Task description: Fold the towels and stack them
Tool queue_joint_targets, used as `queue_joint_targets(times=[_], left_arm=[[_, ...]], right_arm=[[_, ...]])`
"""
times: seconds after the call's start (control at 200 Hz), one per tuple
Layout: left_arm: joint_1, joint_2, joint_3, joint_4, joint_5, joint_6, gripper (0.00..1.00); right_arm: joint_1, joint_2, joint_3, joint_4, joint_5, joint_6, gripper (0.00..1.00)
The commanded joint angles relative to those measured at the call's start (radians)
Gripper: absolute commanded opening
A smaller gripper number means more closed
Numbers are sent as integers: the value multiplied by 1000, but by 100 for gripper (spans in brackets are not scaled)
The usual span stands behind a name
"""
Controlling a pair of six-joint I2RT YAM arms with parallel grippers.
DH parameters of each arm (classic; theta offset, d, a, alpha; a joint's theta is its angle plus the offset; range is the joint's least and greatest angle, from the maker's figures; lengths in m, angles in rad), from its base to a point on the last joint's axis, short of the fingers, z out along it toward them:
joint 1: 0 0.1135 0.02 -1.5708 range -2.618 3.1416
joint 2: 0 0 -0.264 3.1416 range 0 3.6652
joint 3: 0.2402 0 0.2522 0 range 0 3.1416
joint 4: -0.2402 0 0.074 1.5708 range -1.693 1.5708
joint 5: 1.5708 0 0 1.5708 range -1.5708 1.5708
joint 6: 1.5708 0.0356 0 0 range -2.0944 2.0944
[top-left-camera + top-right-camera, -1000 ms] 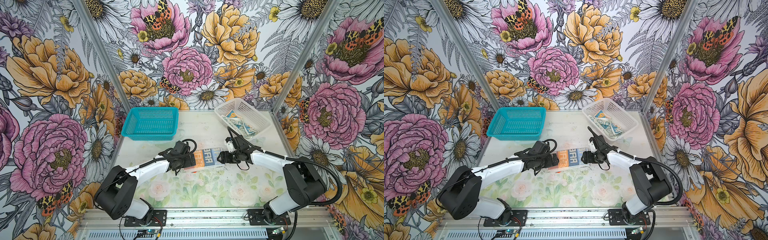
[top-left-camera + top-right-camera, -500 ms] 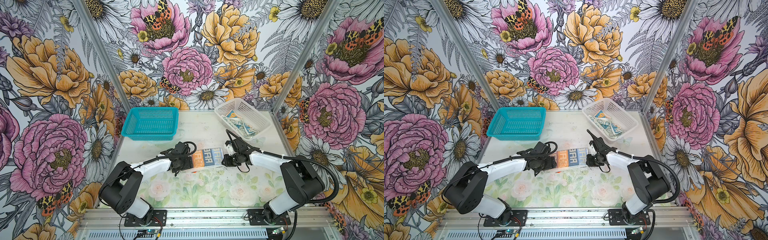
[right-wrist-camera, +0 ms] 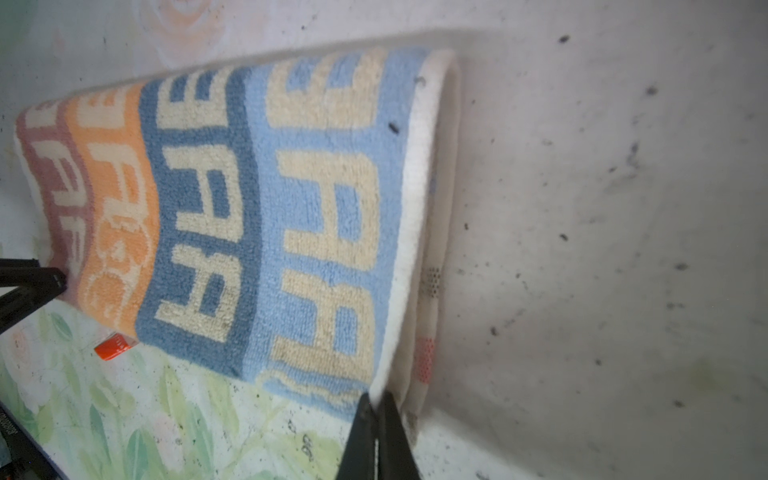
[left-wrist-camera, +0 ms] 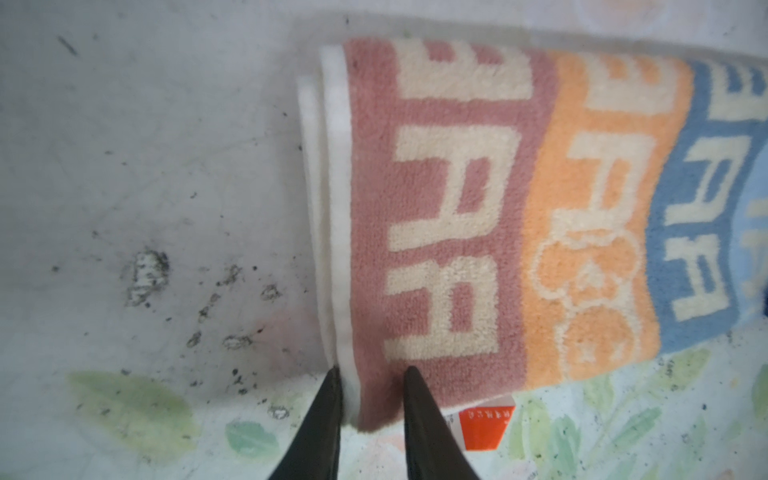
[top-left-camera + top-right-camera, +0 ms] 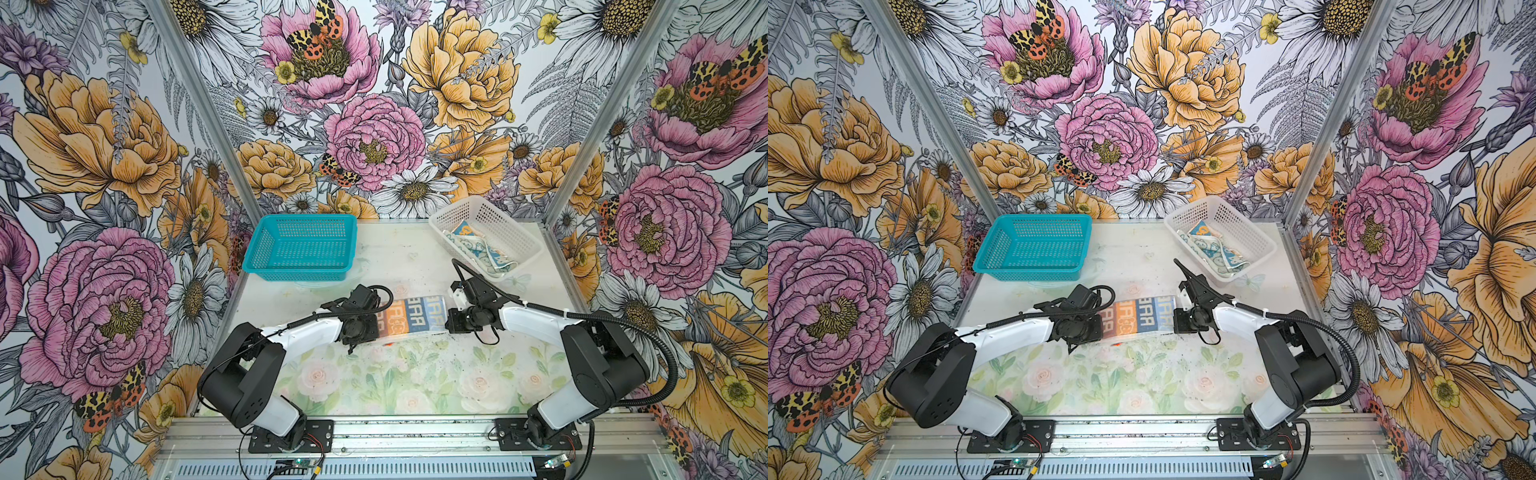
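You are early in the job. The lettered towel (image 5: 411,316) lies on the table (image 5: 415,382) between the two arms, already doubled over once: both wrist views show two layers at its white hems, so it reads as a long strip and not yet a compact square.

Your right gripper (image 3: 378,399) has its jaws together, pinching the white hem at the strip's near right corner. Your left gripper (image 4: 370,374) straddles the near left corner with cloth between its fingers, but the jaws look narrowed rather than fully closed, so I cannot tell whether that corner is truly held.

Judging from this, the second fold of this towel is what you are setting up.

Nothing is stacked. The teal bunny towel (image 5: 478,253) and the peach-orange towel (image 5: 463,227) lie crumpled together in the white basket (image 5: 523,232) at the back right, unfolded. The blue basket (image 5: 299,272) at the back left holds nothing. So two whole towels, this second fold and the stacking are left
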Motion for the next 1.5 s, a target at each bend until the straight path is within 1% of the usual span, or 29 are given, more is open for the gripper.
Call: queue_joint_targets(times=[0.0, 0.035, 0.145, 0.4, 0.52, 0.625, 0.821, 0.981, 1.086, 1.091, 1.111, 1.141, 1.191, 1.241, 1.261, 1.296, 1.371, 1.436, 1.496], left_arm=[[-4, 19, 19, -13, -20, 14, 16], [-5, 20, 21, -17, -22, 16, 11], [0, 13, 40, -37, -35, 24, 0], [33, -51, 98, -106, -51, 53, 0], [27, -87, 92, -110, -44, 41, 0], [3, -103, 80, -110, -47, 23, 0], [-40, -77, 46, -96, -54, -7, 0], [-47, -33, -4, -36, -33, -33, 0], [-46, -5, 6, -36, -31, -23, 0], [-46, -5, 6, -36, -30, -22, 0], [-44, -6, 10, -37, -31, -20, 8], [-42, -12, 14, -37, -32, -18, 23], [-32, -29, 18, -39, -32, -16, 46], [-17, -54, 22, -48, -40, -15, 77], [-9, -65, 24, -52, -45, -15, 87], [4, -86, 25, -58, -52, -11, 97], [40, -123, 19, -58, -49, -8, 99], [75, -130, 19, -57, -36, -3, 99], [94, -114, 29, -57, -23, 11, 99]], right_arm=[[7, 8, 11, 7, 6, -4, 0], [7, 4, 11, 6, 7, -4, 0], [7, -20, 19, 4, 5, -3, 0], [6, -75, 56, -41, 9, -11, 0], [6, -101, 57, -54, 6, -12, 0], [2, -124, 41, -56, 12, -11, 0], [2, -82, 22, -51, 10, -17, 0], [0, -36, 11, -35, 29, -22, 0], [0, -15, 16, -30, 29, -23, 0], [0, -14, 16, -30, 29, -22, 0], [1, -14, 17, -30, 29, -23, 3], [1, -17, 19, -32, 31, -22, 8], [-1, -28, 23, -32, 31, -24, 17], [-3, -44, 24, -33, 31, -22, 27], [-5, -52, 27, -32, 30, -22, 32], [-8, -64, 28, -34, 29, -21, 40], [-13, -72, 39, -34, 29, -21, 62], [-16, -55, 52, -32, 27, -22, 73], [-18, -27, 66, -30, 12, -23, 79]])
